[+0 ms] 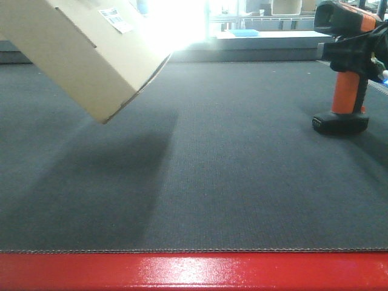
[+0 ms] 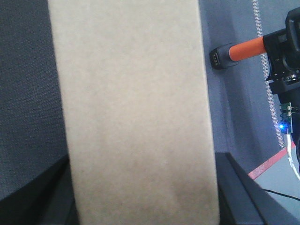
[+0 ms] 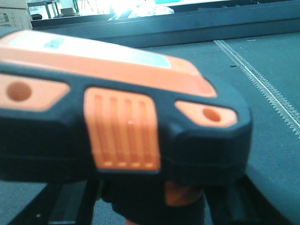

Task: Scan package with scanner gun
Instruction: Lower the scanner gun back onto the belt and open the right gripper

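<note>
A tan cardboard package (image 1: 85, 54) with a barcode label (image 1: 115, 18) hangs tilted above the dark mat at the upper left. My left gripper (image 2: 145, 187) is shut on it; the package (image 2: 136, 108) fills the left wrist view, with a dark finger (image 2: 234, 187) at each side. The orange and black scanner gun (image 1: 345, 91) stands upright at the right with its base on the mat. My right gripper (image 1: 357, 51) is shut on its upper handle. In the right wrist view the scanner head (image 3: 122, 122) fills the frame above my gripper (image 3: 150, 201). The scanner also shows in the left wrist view (image 2: 234, 52).
The dark grey mat (image 1: 230, 182) ends in a red front edge (image 1: 194, 273). A stitched seam (image 3: 262, 89) runs along its right side. A raised ledge with a blue tray (image 1: 245, 33) is at the back. Strong glare comes from the window behind.
</note>
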